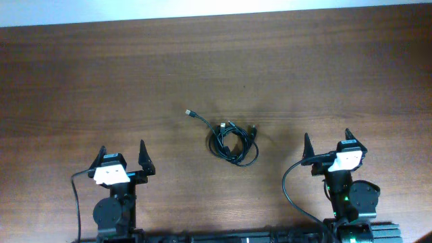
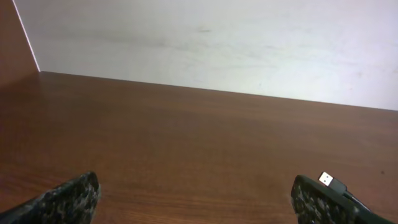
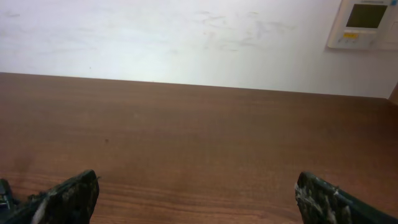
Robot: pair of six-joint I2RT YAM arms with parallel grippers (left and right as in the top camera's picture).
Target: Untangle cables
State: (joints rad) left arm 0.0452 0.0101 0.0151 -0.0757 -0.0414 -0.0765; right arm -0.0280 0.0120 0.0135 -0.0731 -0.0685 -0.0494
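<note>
As they rest on the table [image 1: 88, 81], cables [image 1: 233, 143] loop together.

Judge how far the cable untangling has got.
Done: nothing; the thin black metal-tipped cables lie in one knotted bundle on the brown wooden table. In hand: nothing; the left gripper and right gripper sit open, apart from the bundle. Left: all the separating.
</note>
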